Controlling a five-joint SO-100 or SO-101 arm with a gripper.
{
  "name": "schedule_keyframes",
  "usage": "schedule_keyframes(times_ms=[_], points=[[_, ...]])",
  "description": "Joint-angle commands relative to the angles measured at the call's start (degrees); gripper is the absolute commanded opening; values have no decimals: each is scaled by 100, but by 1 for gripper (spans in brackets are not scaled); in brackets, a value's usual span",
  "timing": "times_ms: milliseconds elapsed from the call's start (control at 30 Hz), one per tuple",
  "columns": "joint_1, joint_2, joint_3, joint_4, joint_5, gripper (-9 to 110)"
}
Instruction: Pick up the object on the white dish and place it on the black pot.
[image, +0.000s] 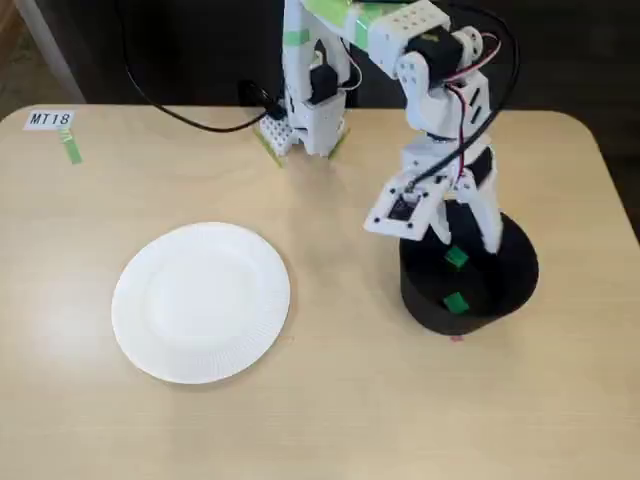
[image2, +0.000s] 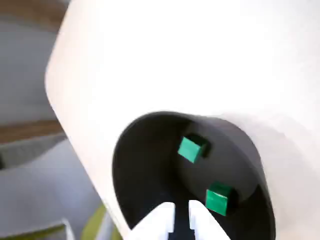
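Two tiny green cubes lie in the black pot (image: 512, 272) at the right of the fixed view, one nearer the arm (image: 456, 258) and one nearer the pot's front edge (image: 455, 302). The white dish (image: 200, 302) lies at the left with nothing on it. My gripper (image: 468, 243) hovers over the pot, just above the nearer cube. In the wrist view the pot (image2: 145, 165) fills the lower middle. My gripper (image2: 181, 220) shows at the bottom edge, its tips almost together and holding nothing. One cube (image2: 218, 198) sits just right of the tips, the other (image2: 190, 148) farther out.
The arm's base (image: 310, 120) stands at the back middle of the wooden table (image: 350, 420), with a black cable (image: 180, 118) running off to the left. A label reading MT18 (image: 50, 119) and a strip of green tape (image: 71, 150) are at the far left corner.
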Motion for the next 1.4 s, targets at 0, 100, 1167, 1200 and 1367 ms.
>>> schedule_keyframes(times_ms=[0, 100, 1167, 1200, 1367], points=[[589, 712, -334, 185, 580, 0], [1187, 1248, -299, 545, 1257, 0], [2707, 8974, 6768, 1318, 1380, 0], [2654, 9000, 6873, 1274, 1371, 0], [2637, 9000, 7269, 1143, 1389, 0]])
